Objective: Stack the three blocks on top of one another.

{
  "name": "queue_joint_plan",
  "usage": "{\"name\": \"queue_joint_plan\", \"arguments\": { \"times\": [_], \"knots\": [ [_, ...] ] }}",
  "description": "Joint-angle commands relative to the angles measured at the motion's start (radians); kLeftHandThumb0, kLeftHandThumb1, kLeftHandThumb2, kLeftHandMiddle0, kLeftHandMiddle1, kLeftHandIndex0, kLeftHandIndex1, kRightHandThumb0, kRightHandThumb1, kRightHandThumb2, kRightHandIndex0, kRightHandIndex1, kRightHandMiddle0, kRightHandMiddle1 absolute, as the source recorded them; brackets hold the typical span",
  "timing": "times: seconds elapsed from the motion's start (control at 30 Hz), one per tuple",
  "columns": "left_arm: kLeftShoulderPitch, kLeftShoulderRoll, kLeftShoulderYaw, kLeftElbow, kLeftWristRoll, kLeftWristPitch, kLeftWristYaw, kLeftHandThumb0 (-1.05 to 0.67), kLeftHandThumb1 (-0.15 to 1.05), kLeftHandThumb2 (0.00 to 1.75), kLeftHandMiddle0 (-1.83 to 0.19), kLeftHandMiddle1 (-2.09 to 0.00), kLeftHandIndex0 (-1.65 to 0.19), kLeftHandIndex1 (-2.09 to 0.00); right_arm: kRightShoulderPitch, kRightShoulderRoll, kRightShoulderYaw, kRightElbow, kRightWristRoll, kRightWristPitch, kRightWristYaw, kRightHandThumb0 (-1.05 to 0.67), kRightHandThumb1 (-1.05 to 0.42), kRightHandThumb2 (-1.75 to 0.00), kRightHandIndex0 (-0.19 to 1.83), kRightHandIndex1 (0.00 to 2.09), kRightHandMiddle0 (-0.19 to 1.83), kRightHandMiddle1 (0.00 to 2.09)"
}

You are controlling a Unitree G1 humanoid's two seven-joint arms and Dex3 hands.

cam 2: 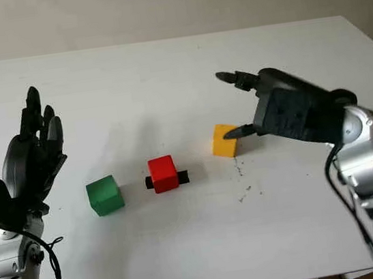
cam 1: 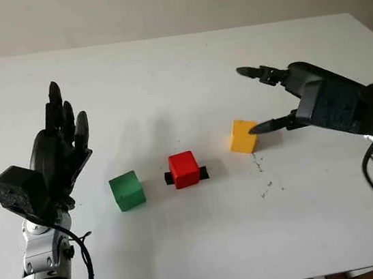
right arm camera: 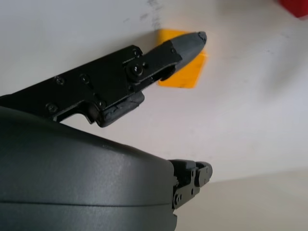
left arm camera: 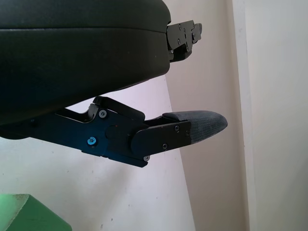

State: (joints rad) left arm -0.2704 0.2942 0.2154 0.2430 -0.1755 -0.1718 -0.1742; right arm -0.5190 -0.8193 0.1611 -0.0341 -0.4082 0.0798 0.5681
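- I've got three small cubes lined up across the white tabletop (cam 1: 207, 247), none stacked yet; the solid red plastic cube (cam 1: 184, 169) sits in the middle on a short black strip (cam 1: 204, 173), so I'll use it as my landmark.
- On the left-arm side of the red cube, just beside it, is the green plastic cube (cam 1: 126, 190). On the right-arm side, a bit farther off and slightly toward the far edge, is the yellow plastic cube (cam 1: 243, 136).
- My right hand (cam 1: 264, 98) is the one at work: open, holding nothing. Its lower fingertip (cam 1: 254, 129) is well above the yellow cube, not touching it. The upper fingers (cam 1: 253, 71) reach out above and beyond the cube.
- The key relation: the yellow cube lies ahead of and below the right palm, between it and the red cube. A cube has no long axis to worry about, so I judge the fingers need only drop around it.
- My left hand (cam 1: 60, 146) stands upright, open, well out past the green cube, nearer that one than anything else.
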Motion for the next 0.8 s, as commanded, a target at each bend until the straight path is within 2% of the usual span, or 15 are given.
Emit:
{"name": "queue_joint_plan", "arguments": {
  "times": [0.0, 0.2, 0.37, 0.57, 0.77],
  "knots": [
    [0.002, -0.012, 0.007, -0.016, 0.002, -0.001, 0.012, -0.65, 1.05, 0.59, 0.19, -0.02, 0.19, 0.00, -0.057, -0.052, 0.030, 0.042, -0.060, -0.116, -0.011, -0.59, -0.81, -0.03, 0.04, 0.07, 0.22, 0.09],
    [0.006, -0.016, -0.003, -0.021, 0.025, 0.004, 0.025, -0.65, 1.05, 0.65, 0.19, 0.00, 0.19, 0.00, -0.143, -0.103, 0.084, 0.179, -0.215, -0.402, -0.074, -0.50, -0.81, -0.05, 0.06, 0.07, 0.25, 0.09],
    [0.006, -0.019, -0.003, -0.024, 0.033, 0.006, 0.024, -0.66, 1.05, 0.65, 0.19, 0.00, 0.19, 0.00, -0.212, -0.120, 0.118, 0.298, -0.312, -0.594, -0.150, -0.47, -0.80, -0.05, 0.06, 0.06, 0.27, 0.09],
    [0.011, -0.028, -0.007, -0.029, 0.033, 0.001, 0.022, -0.59, 1.05, 0.63, 0.19, 0.00, 0.19, 0.00, -0.248, -0.116, 0.139, 0.397, -0.405, -0.724, -0.266, -0.44, -0.80, -0.05, 0.08, 0.07, 0.29, 0.09],
    [0.017, -0.025, -0.012, -0.027, 0.049, -0.014, 0.018, -0.58, 1.05, 0.63, 0.19, 0.00, 0.19, 0.00, -0.255, -0.098, 0.166, 0.449, -0.477, -0.768, -0.359, -0.46, -0.82, -0.06, 0.08, 0.06, 0.29, 0.08]
  ]
}}
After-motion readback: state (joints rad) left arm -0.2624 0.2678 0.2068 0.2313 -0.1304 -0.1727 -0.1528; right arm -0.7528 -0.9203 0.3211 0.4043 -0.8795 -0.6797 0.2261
